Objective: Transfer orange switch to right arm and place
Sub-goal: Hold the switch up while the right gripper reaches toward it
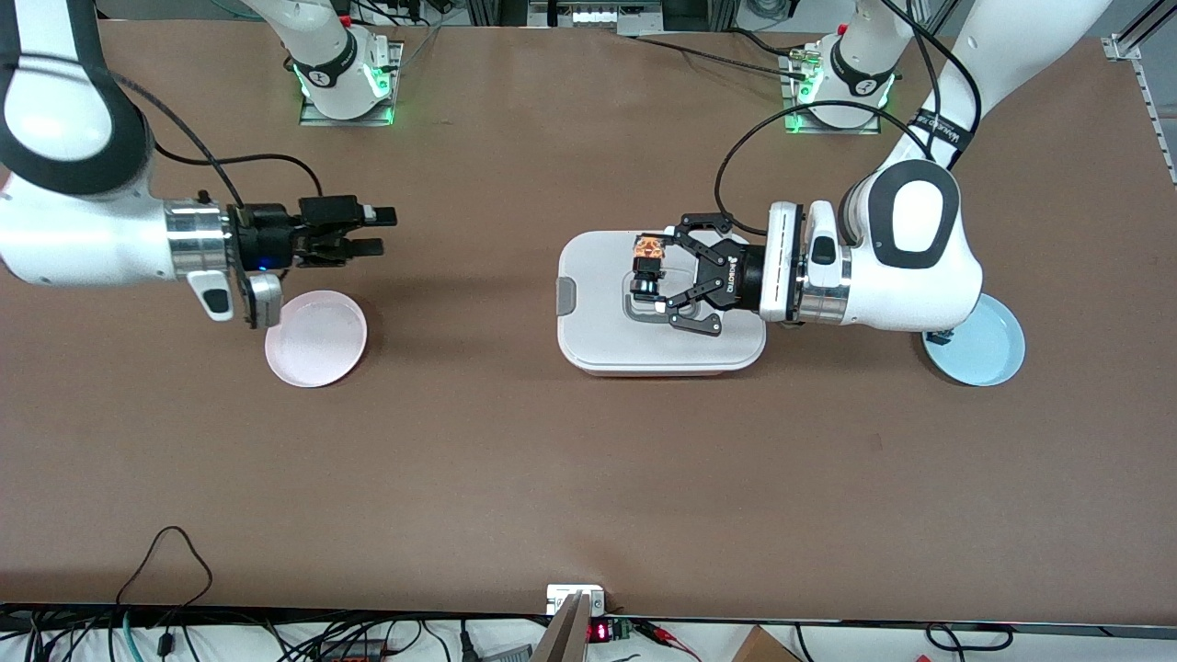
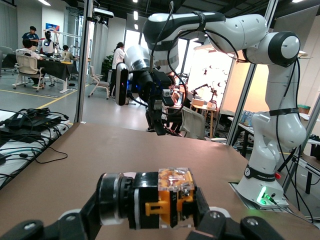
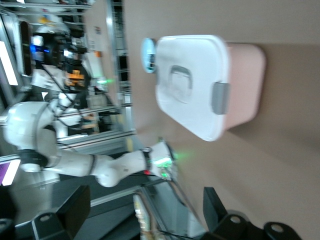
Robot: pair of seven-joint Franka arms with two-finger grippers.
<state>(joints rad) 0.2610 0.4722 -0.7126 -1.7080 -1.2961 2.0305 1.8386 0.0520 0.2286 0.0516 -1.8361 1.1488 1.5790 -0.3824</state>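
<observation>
Nearest the front camera: bare matte brown table (image 1: 588, 496), smooth, with a cable loop at its edge. Farther up, a round shallow pale pink plate (image 1: 316, 338) toward the right arm's end, glossy and plain. A round shallow light blue plate (image 1: 988, 354) lies toward the left arm's end, partly hidden under the left arm.

Mid-table sits a white rounded-rectangle lidded box (image 1: 607, 313), a hard plastic lid with a grey latch tab and a recessed handle; the right wrist view shows its body is pale pink.

The left gripper (image 1: 664, 285), a black open-linkage type, hovers over the box lid, its jaws pinching the orange switch (image 1: 649, 262): a small stubby black cylinder with a translucent orange cap, held sideways and clear of the lid. The left wrist view shows the switch (image 2: 160, 200) clamped between the fingertips, with an orange clip on its body.

The right gripper (image 1: 366, 232), slim and black on a silver wrist, hangs over bare table just above the pink plate, jaws spread and empty, pointing toward the left gripper and well apart from it.

Judged step: handover pending, switch lifted, arms not yet met. Next calls for closing the gap and the right jaws gripping an exposed part of the switch before the left lets go. The small, smooth part may slip.
</observation>
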